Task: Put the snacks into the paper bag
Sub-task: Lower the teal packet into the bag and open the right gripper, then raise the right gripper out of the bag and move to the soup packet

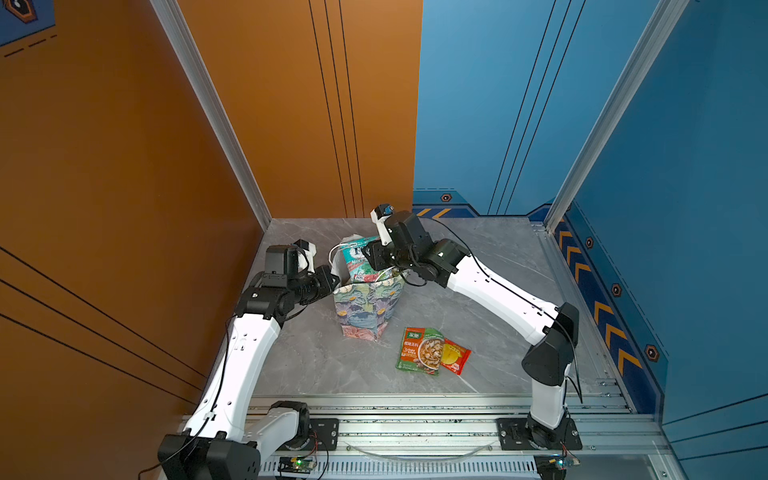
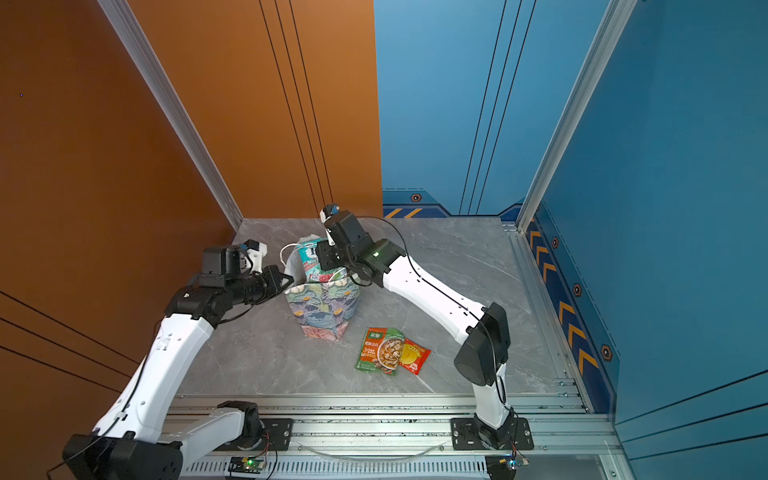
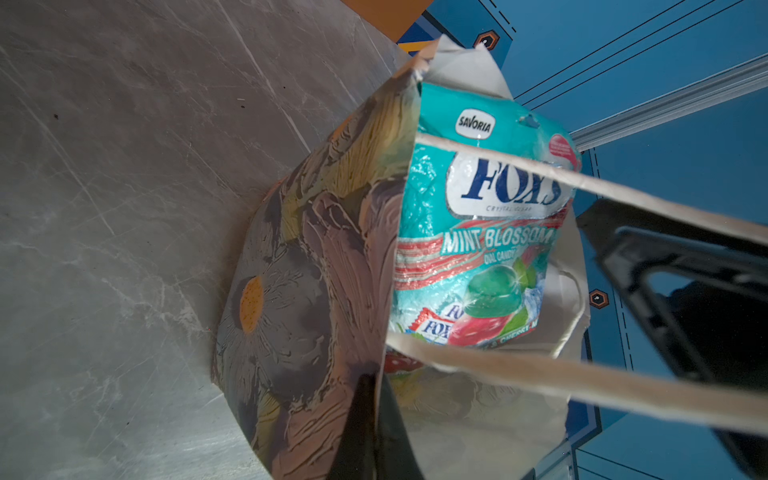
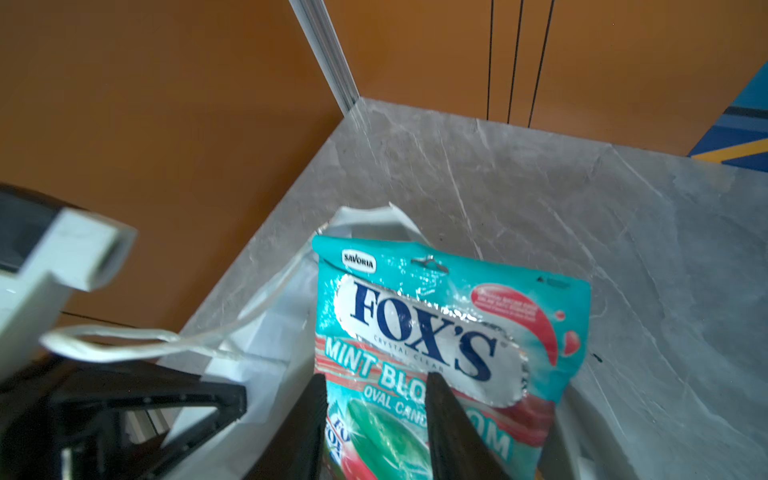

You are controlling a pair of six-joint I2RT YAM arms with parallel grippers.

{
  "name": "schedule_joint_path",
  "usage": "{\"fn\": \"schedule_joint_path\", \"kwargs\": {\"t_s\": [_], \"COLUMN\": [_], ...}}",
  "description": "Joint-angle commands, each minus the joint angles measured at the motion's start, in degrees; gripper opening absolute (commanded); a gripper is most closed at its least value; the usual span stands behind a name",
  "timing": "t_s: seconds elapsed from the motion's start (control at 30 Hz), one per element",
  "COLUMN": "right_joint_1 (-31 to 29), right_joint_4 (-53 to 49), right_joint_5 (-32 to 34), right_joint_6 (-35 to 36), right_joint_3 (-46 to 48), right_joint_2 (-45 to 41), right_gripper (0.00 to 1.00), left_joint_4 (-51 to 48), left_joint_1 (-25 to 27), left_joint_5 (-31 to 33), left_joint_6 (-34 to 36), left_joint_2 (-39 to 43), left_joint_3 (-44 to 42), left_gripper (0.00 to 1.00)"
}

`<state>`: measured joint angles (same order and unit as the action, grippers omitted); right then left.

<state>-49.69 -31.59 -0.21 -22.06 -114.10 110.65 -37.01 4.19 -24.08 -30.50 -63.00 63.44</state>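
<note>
Teal packet (image 4: pixel 436 332) stands half inside the paper bag (image 1: pixel 365 307) mid-worktop (image 1: pixel 478 291), left gripper (image 1: pixel 333 279) pinching the bag's rim, right gripper (image 4: pixel 376 376) parted at the packet; green sachet (image 1: pixel 419 351) and red sachet (image 1: pixel 455 356) wait near the front edge.

The paper bag (image 1: pixel 368 309) is printed with green, blue and pink flowers (white inside). A teal packet (image 4: pixel 449 332) is lettered blue. A green-orange sachet (image 1: pixel 419 352) and a red-yellow sachet (image 1: pixel 456 356) are seen on the grey-veined table (image 1: pixel 478 303).
</note>
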Motion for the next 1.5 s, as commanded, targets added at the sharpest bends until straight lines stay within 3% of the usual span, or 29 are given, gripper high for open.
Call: {"fn": "schedule_joint_path", "kwargs": {"t_s": [0.0,0.2,0.57,0.83,1.1,1.33,1.47], "right_joint_1": [-0.1,0.2,1.7,3.0,4.2,7.8,9.2], "right_joint_4": [-4.1,-6.2,-11.3,-11.6,-5.3,9.6,13.0], "right_joint_5": [0.3,1.0,-3.6,-5.7,-9.2,-13.2,-13.3], "right_joint_6": [3.0,3.2,0.6,-1.1,-0.7,-7.3,-10.0], "right_joint_3": [-2.9,-4.7,-10.8,-11.3,-9.9,5.7,16.1], "right_joint_2": [0.3,4.5,15.2,17.0,6.6,-7.7,-14.4], "right_gripper": [0.41,0.42,0.42,0.44,0.46,0.48,0.48], "left_joint_4": [0.9,1.0,1.0,0.9,1.0,0.9,1.0], "left_joint_1": [-0.1,-0.2,-0.5,-0.6,-0.8,-0.9,-1.0], "left_joint_5": [-1.7,-1.8,-2.0,-2.1,-2.1,-2.1,-2.2], "left_joint_6": [0.0,0.0,0.0,0.1,0.1,0.0,0.1], "left_joint_2": [1.5,1.4,1.8,2.0,2.3,2.4,2.3], "left_joint_3": [1.3,1.3,1.3,1.3,1.0,0.7,0.9], "left_gripper": [0.00,0.00,0.00,0.00,0.00,0.00,0.00]}}
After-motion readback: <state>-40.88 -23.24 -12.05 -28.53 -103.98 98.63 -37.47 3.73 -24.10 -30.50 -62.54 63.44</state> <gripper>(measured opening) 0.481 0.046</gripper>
